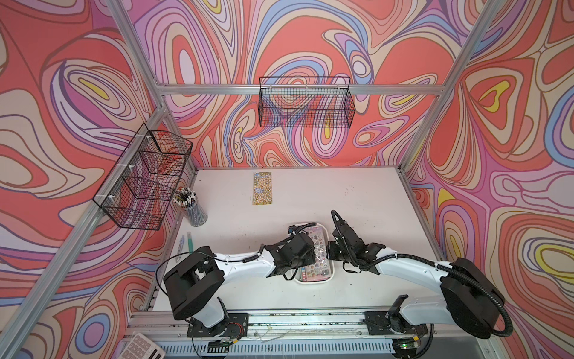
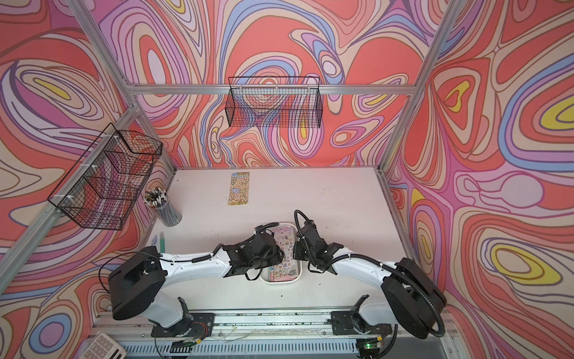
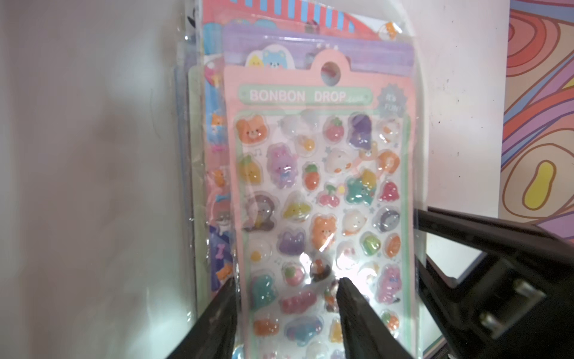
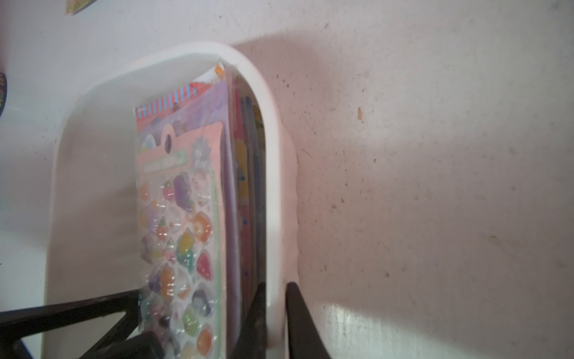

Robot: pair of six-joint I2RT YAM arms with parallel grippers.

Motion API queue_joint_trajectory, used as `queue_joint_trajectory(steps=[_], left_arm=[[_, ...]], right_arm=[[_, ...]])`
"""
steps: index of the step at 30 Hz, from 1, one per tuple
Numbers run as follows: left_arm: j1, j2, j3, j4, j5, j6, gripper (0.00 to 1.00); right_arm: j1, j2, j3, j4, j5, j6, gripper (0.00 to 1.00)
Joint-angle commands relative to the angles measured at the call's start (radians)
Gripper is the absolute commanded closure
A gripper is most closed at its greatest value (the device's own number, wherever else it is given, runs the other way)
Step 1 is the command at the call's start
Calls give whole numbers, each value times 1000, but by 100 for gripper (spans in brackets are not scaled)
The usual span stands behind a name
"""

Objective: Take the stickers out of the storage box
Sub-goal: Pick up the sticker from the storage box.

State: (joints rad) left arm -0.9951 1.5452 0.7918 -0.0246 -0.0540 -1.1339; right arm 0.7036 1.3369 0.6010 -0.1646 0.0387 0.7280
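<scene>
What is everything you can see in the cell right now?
box: one, white, mid-table between the arms
stickers: a stack, count unclear, pink sheet on top, in the box
loose sheet: one, yellow-green, far side of the table
pencil cup: one, greyish, full of pencils, far left of the table
slim tools: two, green and bluish, left table edge
baskets: two, black wire, on the back and left rails
calculator: one, white, front left corner
table: one, white
left fingers: black, apart, at the top sheet's edge
right fingers: black, shut on the box wall
</scene>
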Motion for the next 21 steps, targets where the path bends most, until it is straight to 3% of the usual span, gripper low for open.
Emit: queue_joint_trajectory(steps=[1,10,21], left_arm=[[0,-52,-18,38,-23,0,50],[3,-91,-28,84,-6,20,60],[18,-148,-73,154,10,22,65]], right_arm=[[5,-2,-7,3,-2,22,88],[5,6,-3,2,-6,19,88],[5,23,2,2,-7,13,88]])
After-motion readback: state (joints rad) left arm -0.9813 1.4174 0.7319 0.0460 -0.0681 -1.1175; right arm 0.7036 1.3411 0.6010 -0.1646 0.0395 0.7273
